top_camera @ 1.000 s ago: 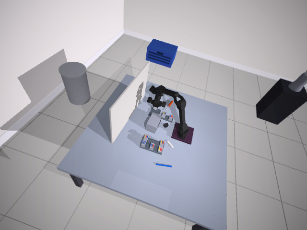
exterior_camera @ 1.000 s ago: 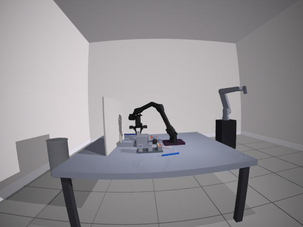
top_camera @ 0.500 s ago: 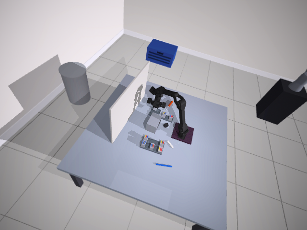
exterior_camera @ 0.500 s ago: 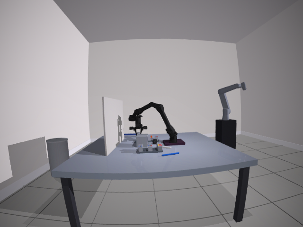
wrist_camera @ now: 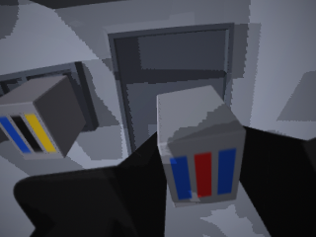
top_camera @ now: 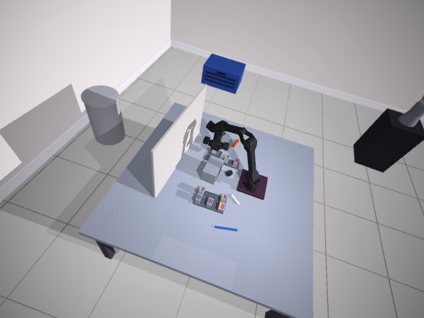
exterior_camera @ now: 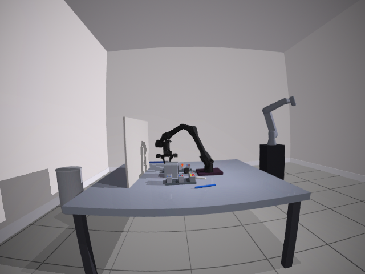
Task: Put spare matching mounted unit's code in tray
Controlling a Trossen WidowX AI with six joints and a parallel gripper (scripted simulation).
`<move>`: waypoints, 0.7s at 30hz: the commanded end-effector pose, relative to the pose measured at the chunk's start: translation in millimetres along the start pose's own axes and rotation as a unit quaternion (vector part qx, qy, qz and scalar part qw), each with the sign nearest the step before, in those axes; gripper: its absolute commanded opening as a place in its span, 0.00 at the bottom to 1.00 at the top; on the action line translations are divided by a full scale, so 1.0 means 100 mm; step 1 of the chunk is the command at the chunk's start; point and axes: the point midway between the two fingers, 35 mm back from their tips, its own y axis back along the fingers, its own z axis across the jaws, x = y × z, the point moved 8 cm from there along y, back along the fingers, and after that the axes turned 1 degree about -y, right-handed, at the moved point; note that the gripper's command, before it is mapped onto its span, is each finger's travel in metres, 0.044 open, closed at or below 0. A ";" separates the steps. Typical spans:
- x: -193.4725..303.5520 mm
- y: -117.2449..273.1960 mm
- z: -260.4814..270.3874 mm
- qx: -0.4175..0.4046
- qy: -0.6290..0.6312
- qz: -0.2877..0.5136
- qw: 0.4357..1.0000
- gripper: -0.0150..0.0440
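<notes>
My gripper is shut on a small grey block with blue, red and blue stripes. The block is held above the table, just at the near edge of the shallow dark grey tray as the wrist view shows it; its height above the tray is hard to tell. Another grey block with blue, black and yellow stripes sits at a dark rack left of the tray. Several striped blocks stand on the front rack. I cannot make out the mounted unit or its code.
A large grey box stands close to the gripper, with a dark round object beside it. A tall white panel stands to the left. An orange-handled tool and a blue pen lie on the table.
</notes>
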 end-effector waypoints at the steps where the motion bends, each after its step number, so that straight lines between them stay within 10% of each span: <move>1: -0.01 -0.05 0.01 -0.002 0.003 -0.003 1.000 0.25; 21: -0.02 -0.18 0.04 -0.002 0.003 -0.003 1.000 0.25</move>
